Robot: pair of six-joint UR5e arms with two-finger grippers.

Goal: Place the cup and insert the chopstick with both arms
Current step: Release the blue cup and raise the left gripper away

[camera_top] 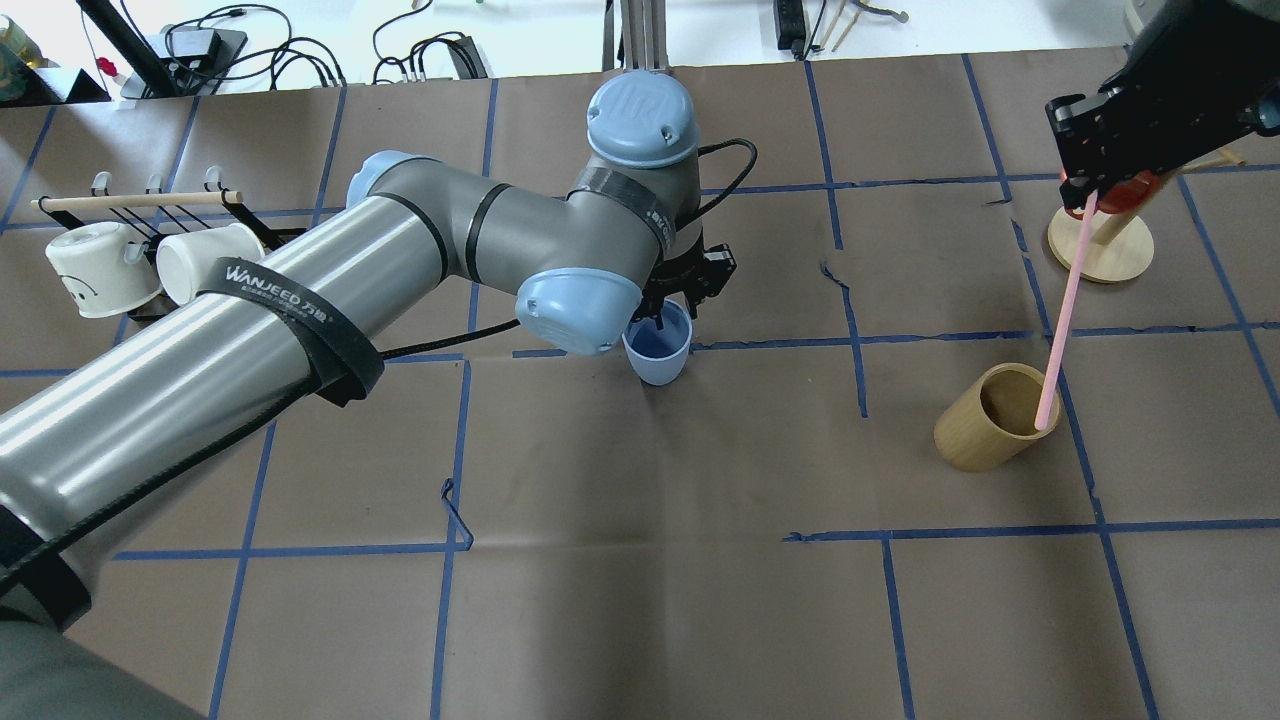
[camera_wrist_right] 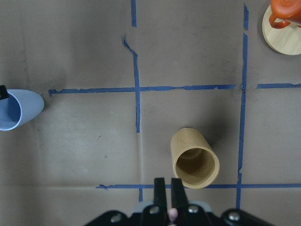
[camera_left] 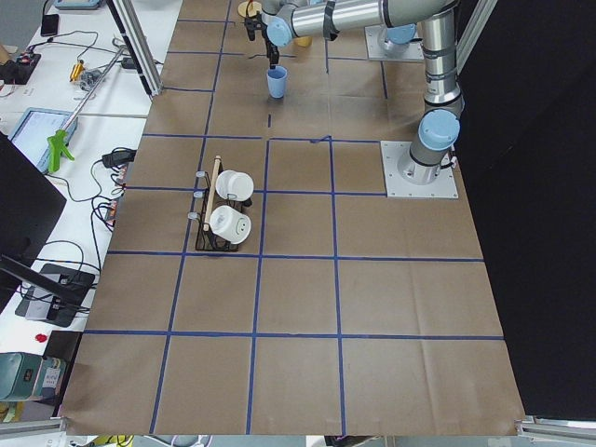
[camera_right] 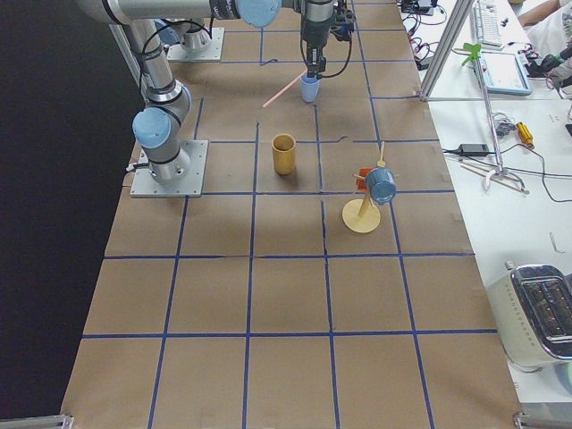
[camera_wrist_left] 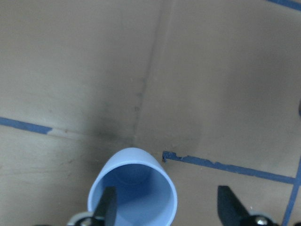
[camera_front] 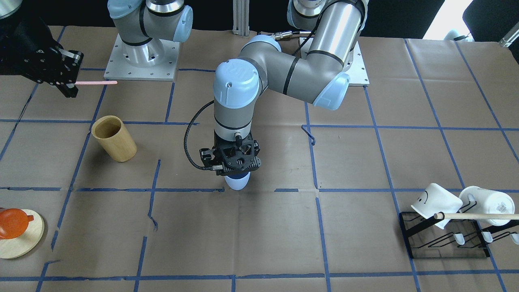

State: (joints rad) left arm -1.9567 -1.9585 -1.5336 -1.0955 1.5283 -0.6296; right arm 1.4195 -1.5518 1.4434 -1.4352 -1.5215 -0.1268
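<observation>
The pale blue cup [camera_top: 657, 352] stands upright on the brown paper near the table's middle; it also shows in the front view [camera_front: 237, 181] and the left wrist view [camera_wrist_left: 134, 186]. My left gripper [camera_wrist_left: 168, 207] is open right over it, with both fingers still higher than the rim, one above the cup and the other beyond its side. My right gripper [camera_top: 1085, 190] is high at the table's right side, shut on a pale pink chopstick [camera_top: 1062, 310] that hangs slanted in the air. The pink end shows between its closed fingers [camera_wrist_right: 160, 188].
A tan bamboo cylinder [camera_top: 985, 430] stands upright below the right gripper [camera_wrist_right: 195, 165]. A round wooden stand with an orange piece [camera_front: 16, 233] is beyond it. A black rack with two white mugs and a wooden dowel [camera_top: 130, 260] stands on the left side.
</observation>
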